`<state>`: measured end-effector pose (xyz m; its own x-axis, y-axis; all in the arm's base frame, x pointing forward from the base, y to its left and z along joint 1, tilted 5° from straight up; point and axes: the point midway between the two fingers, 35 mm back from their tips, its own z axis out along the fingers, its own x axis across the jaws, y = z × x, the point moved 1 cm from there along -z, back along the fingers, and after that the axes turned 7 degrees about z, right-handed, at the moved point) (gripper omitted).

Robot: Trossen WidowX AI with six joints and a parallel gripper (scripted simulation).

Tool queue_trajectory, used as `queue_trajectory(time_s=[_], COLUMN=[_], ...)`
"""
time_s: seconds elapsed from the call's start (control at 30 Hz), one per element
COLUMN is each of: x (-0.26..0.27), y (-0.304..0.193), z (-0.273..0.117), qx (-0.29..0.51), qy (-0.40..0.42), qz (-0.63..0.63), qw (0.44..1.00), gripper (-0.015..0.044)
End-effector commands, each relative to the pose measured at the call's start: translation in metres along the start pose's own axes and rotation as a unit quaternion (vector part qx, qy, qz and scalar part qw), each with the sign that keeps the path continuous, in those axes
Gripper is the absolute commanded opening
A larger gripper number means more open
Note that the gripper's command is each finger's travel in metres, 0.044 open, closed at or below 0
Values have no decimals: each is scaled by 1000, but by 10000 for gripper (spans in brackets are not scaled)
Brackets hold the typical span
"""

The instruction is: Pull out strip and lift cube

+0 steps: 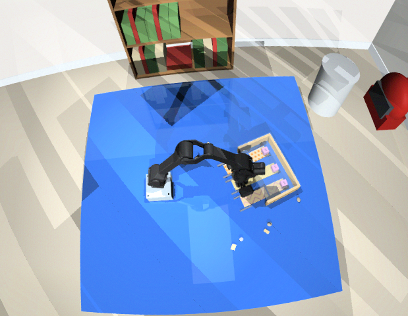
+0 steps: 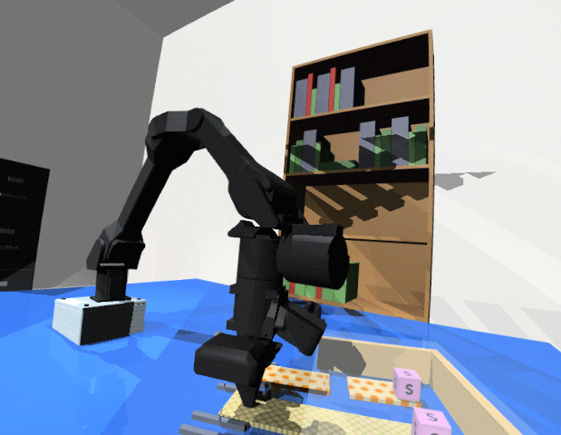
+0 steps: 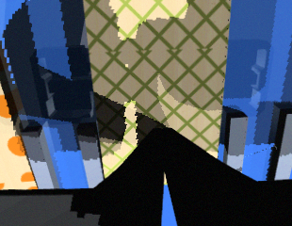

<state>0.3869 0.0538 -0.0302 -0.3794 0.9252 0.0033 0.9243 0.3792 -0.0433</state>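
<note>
A wooden tray (image 1: 269, 169) holds three strips, each with a pink cube marked "S" at its far end (image 1: 265, 149) (image 1: 275, 167) (image 1: 283, 183). The orange-dotted strip (image 2: 296, 376) shows a gap before its second piece (image 2: 376, 391), which carries a cube (image 2: 407, 382). The green-lattice strip (image 2: 317, 419) (image 3: 184, 71) runs unbroken toward another cube (image 2: 430, 421). A zigzag strip (image 1: 253, 197) lies nearest the front. My gripper (image 2: 248, 400) (image 3: 162, 137) is shut with nothing between the fingers, pointing down with its tips on the near end of the lattice strip.
Grey pegs (image 3: 47, 155) (image 3: 235, 141) stand between the strips at the tray's open end. Small bits (image 1: 268, 223) (image 1: 233, 247) lie on the blue table in front of the tray. The arm's base (image 1: 159, 191) is to the left. A bookshelf (image 1: 173, 33) stands behind.
</note>
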Motion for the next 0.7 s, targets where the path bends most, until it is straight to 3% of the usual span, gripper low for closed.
queue_trajectory(time_s=[0.0, 0.67], x=[1, 0], y=[0, -1], z=[2, 4], qx=[-1, -1], qy=[2, 2], qz=[1, 1], qw=[1000, 1000], gripper=[0, 0])
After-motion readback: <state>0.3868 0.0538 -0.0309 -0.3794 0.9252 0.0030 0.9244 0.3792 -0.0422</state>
